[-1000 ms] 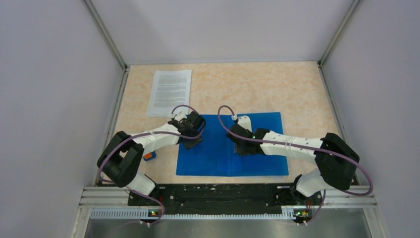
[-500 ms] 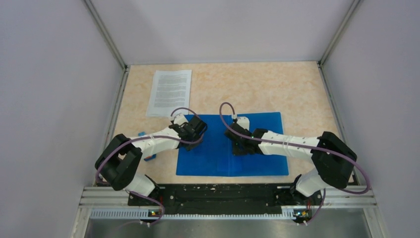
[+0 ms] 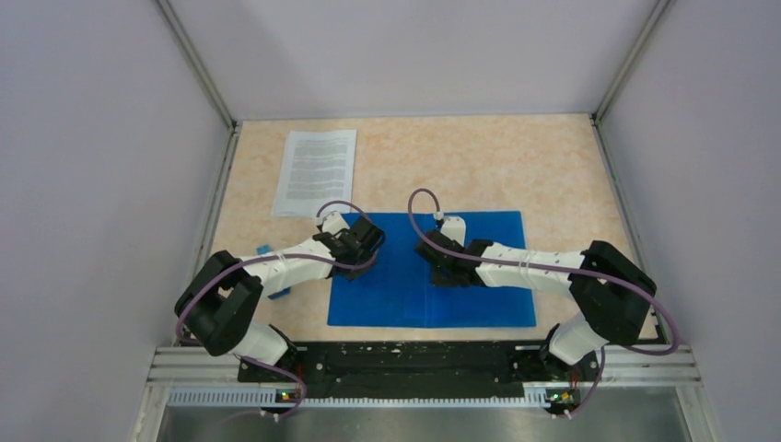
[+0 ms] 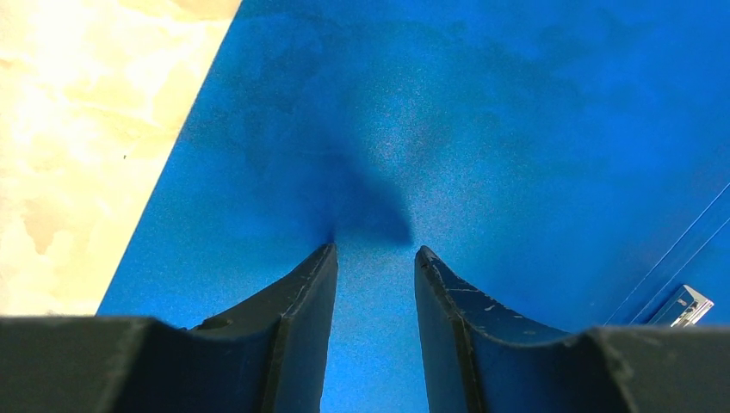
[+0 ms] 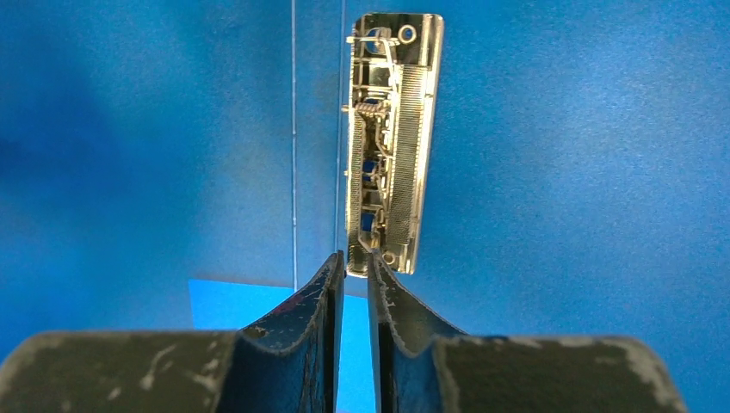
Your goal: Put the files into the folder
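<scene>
- Work the metal clip (image 5: 387,146) at the spine of the folder (image 3: 433,299), which lies open and flat on the desk (image 3: 553,166); open it fully before fetching any paper.
- Approach with the right tool (image 5: 355,258), tips set at the clip's near end and almost closed, only a slit between them; cannot tell whether anything thin is pinched there.
- Steady the folder's left leaf with the left tool (image 4: 374,249), parted by a plain gap, grasping nothing, tips down at the blue surface.
- Fetch the files (image 3: 316,171) from beyond the folder's far-left corner, flat on the desk and close to the left tool, well apart only from the right one.
- Mind the folder's left edge, near the left tool; bring sheets in low over it.
- Swing through the bare desk beyond the folder's far edge; stay off the side walls (image 3: 110,184) left and right of the folder.
</scene>
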Available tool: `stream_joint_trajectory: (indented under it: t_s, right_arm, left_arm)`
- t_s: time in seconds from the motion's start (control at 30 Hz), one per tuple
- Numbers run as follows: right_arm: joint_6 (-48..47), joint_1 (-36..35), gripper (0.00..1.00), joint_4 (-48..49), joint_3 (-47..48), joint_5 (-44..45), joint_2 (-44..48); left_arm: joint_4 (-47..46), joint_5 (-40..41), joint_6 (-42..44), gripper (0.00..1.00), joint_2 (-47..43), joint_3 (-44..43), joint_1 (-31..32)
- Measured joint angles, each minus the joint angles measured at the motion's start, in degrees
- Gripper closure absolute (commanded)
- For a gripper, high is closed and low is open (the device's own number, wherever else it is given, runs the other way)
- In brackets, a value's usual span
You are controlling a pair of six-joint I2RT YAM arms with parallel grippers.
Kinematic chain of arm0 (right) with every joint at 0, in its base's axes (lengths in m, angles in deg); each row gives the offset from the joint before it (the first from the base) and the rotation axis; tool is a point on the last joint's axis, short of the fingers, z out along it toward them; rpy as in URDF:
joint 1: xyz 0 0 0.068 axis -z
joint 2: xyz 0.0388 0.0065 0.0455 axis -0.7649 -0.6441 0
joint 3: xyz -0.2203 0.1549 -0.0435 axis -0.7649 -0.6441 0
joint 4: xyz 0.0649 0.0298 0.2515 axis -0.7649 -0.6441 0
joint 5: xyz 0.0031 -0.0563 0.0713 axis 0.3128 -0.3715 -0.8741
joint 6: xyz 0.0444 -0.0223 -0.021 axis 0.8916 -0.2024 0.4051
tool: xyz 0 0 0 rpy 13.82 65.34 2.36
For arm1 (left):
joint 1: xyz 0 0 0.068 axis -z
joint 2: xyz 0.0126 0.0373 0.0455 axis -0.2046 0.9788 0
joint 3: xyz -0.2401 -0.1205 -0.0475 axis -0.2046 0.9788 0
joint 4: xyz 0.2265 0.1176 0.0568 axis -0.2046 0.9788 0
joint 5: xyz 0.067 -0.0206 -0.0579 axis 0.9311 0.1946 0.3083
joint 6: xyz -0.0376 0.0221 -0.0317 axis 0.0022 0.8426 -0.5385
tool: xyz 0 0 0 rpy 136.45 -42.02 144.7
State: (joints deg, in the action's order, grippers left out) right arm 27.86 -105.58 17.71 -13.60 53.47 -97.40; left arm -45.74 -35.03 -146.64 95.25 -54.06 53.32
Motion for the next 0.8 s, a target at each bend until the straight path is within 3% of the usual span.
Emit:
stream_joint_trajectory:
  t_s: [0.47, 0.8]
  right_arm:
    - [-1.3, 0.0, 0.87, 0.0, 0.0, 0.8, -1.5]
    - [-6.5, 1.1, 0.9, 1.9, -0.7, 0.3, -1.8]
  left_arm:
    - [0.4, -0.3, 0.1, 0.54, 0.0, -0.3, 0.0]
    - [4.1, -5.7, 3.8, 0.36, -0.8, -1.5, 0.3]
